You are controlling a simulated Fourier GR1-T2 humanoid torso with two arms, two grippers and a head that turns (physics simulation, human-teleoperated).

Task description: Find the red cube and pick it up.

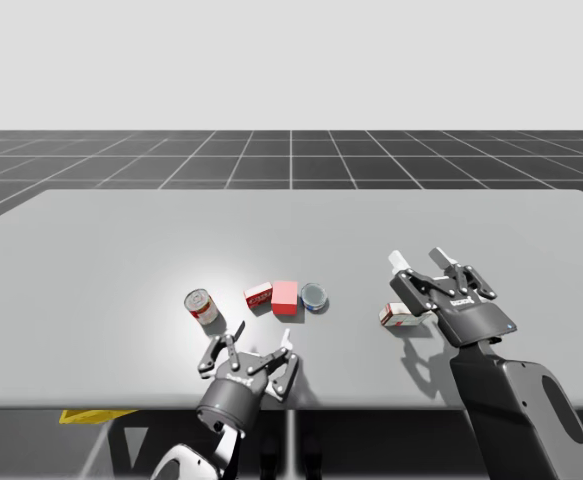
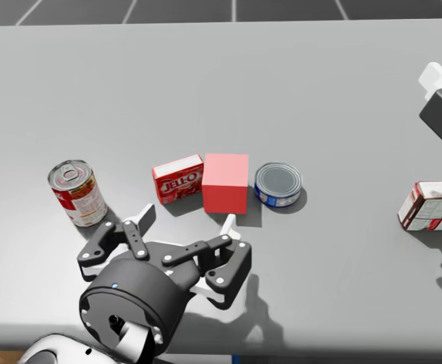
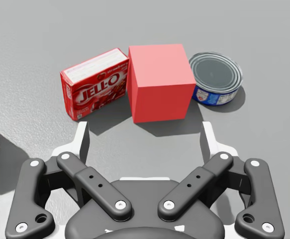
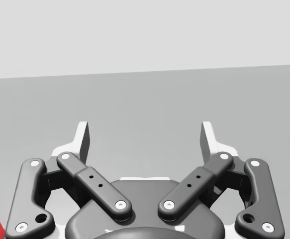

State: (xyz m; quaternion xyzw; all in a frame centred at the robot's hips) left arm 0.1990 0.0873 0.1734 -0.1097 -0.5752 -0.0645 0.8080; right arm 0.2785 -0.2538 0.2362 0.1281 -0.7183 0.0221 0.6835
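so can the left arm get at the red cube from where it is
Probably yes. The left claw is open and the red cube sits ahead of it, with bare table between. The red box and the flat blue can crowd the cube's two sides, so finger room looks tight.

Sides blocked, front open
A small red box point(image 3: 95, 85) and a flat blue can point(image 3: 217, 75) closely flank the red cube point(image 3: 159, 82) — its near face is free.

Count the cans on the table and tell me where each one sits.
2. A tall red-and-white can is at the left end of the row, left of the red box. A flat blue can sits just right of the red cube. No others seem hidden.
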